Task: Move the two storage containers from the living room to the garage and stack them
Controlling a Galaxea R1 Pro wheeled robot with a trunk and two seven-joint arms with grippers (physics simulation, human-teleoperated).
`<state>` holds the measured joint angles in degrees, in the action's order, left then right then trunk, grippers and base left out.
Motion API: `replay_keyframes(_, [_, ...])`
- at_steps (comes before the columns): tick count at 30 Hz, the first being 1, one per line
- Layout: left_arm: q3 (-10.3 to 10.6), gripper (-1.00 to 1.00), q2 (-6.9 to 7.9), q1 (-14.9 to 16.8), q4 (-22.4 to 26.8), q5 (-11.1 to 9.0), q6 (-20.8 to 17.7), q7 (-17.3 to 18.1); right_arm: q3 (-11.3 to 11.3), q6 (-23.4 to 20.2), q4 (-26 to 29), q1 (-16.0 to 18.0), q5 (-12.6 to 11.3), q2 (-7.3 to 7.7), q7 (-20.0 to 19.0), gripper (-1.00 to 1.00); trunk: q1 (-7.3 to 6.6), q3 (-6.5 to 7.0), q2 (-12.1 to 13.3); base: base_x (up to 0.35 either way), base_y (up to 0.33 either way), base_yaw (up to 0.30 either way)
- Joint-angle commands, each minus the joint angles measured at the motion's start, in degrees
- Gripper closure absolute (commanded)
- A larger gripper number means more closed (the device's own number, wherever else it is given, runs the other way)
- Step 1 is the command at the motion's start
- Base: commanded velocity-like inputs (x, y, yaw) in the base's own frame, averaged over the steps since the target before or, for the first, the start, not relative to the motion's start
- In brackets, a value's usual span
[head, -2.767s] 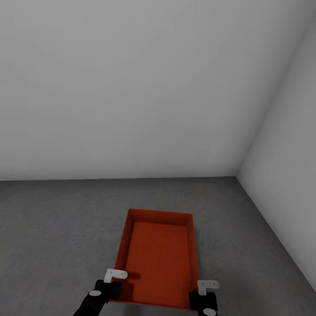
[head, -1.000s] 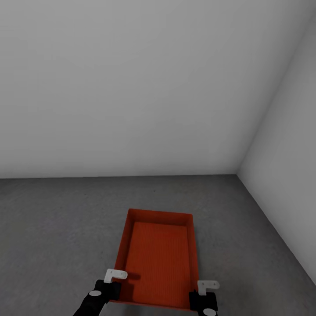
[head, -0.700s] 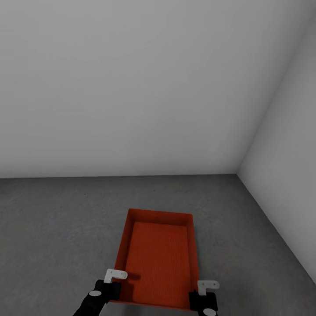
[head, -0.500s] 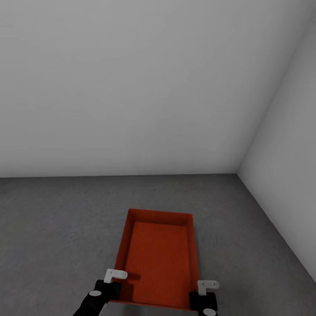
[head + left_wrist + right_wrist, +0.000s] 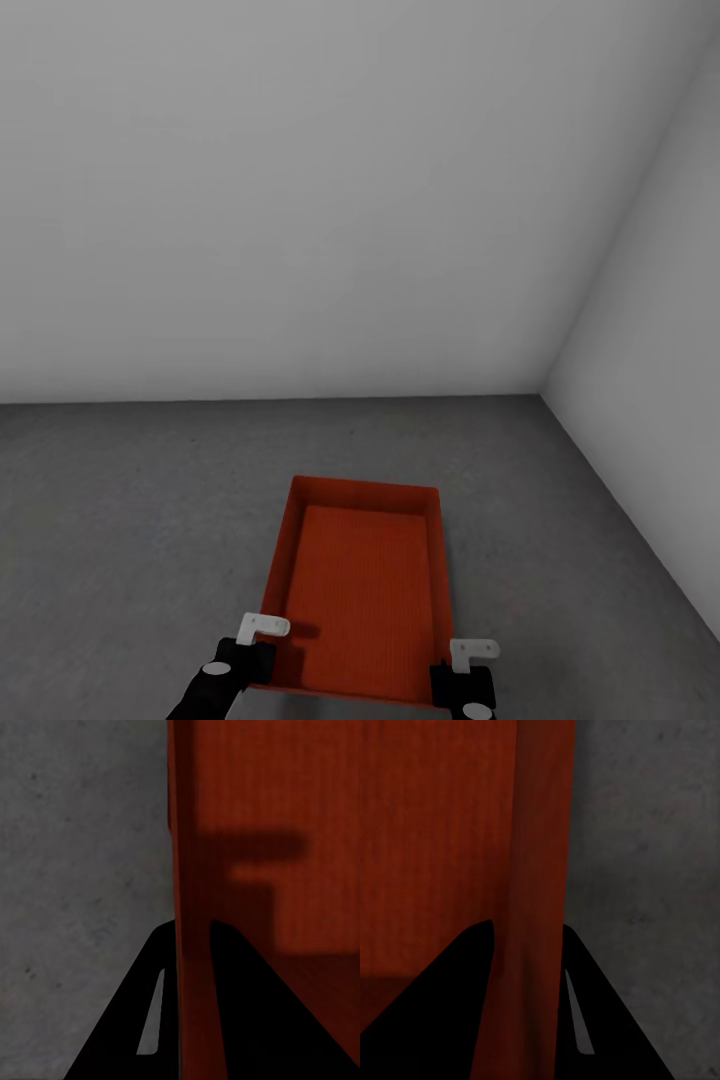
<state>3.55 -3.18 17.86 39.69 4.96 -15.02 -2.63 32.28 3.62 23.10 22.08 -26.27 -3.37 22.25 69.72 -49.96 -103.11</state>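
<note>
Orange-red container (image 5: 362, 590) sits low at 6 o'clock over the grey concrete floor (image 5: 120, 520), open top, ribbed bottom, near the white wall (image 5: 300, 200) corner. L gripper (image 5: 262, 650) pinches its wall at 7 o'clock, R gripper (image 5: 462, 668) at 5 o'clock; fingers (image 5: 240, 1012) straddle each wall, both clamped on it.

An orange-red storage container (image 5: 360, 595) with a finely ribbed base is held above mottled dark grey floor (image 5: 120, 520) below plain white walls (image 5: 300, 200).

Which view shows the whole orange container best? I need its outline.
The head view: the container appears nearly whole above the grey floor. Each wrist view gives just one side wall, pinched by the left claw or right claw.
</note>
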Motion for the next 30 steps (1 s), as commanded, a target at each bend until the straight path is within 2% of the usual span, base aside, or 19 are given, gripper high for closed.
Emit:
replay_keyframes(1, [0.58,1.0,0.07,-0.02,-4.63,-0.3,-0.33,1.31,-0.46,0.74,0.11,0.15,0.87,1.96,0.4,1.0,0.22,-0.22,-0.44,0.0,0.0,0.0])
replay_keyframes(4, [0.58,1.0,0.05,-0.03,-4.63,-0.3,-0.35,1.31,-0.46,0.7,0.11,0.16,0.87,1.96,0.42,1.0,0.88,-0.76,-1.64,0.0,0.0,0.0])
replay_keyframes(13, [0.58,1.0,0.01,-0.04,-4.63,-0.31,-0.36,1.31,-0.46,0.68,0.11,0.15,0.87,1.96,0.42,1.0,0.88,-0.76,-1.64,0.0,0.0,0.0])
replay_keyframes(18, [0.55,1.0,0.01,-0.03,-4.63,-0.31,-0.36,1.3,-0.46,0.68,0.11,0.16,0.91,1.96,0.42,1.0,1.97,-1.66,-3.64,0.0,0.0,0.0])
replay_keyframes(30, [0.57,1.0,0.01,-0.06,-4.63,-0.31,-0.36,1.27,-0.46,0.68,0.11,0.16,0.94,1.96,0.42,1.0,1.97,-1.66,-3.64,0.0,0.0,0.0])
